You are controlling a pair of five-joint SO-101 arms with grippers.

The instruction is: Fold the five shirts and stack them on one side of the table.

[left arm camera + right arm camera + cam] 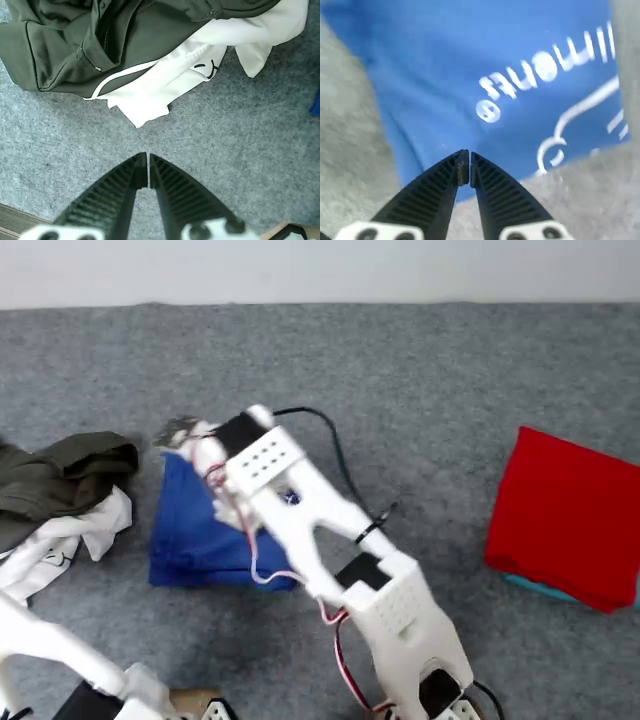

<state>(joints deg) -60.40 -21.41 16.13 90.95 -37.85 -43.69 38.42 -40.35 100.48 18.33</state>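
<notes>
A blue shirt with white print lies folded left of the table's middle. My right gripper hovers over its near right part; in the right wrist view the right gripper is shut, its tips just above the blue shirt near its border, and I cannot tell whether fabric is pinched. A red folded shirt rests on a teal one at the right. An olive shirt and a white shirt lie crumpled at the left. My left gripper is shut over bare carpet, short of the white shirt and olive shirt.
Grey carpet covers the table. The left arm crosses the near left corner. The right arm's white links and cables stretch from the front edge over the middle. Open carpet lies between the blue shirt and the red stack.
</notes>
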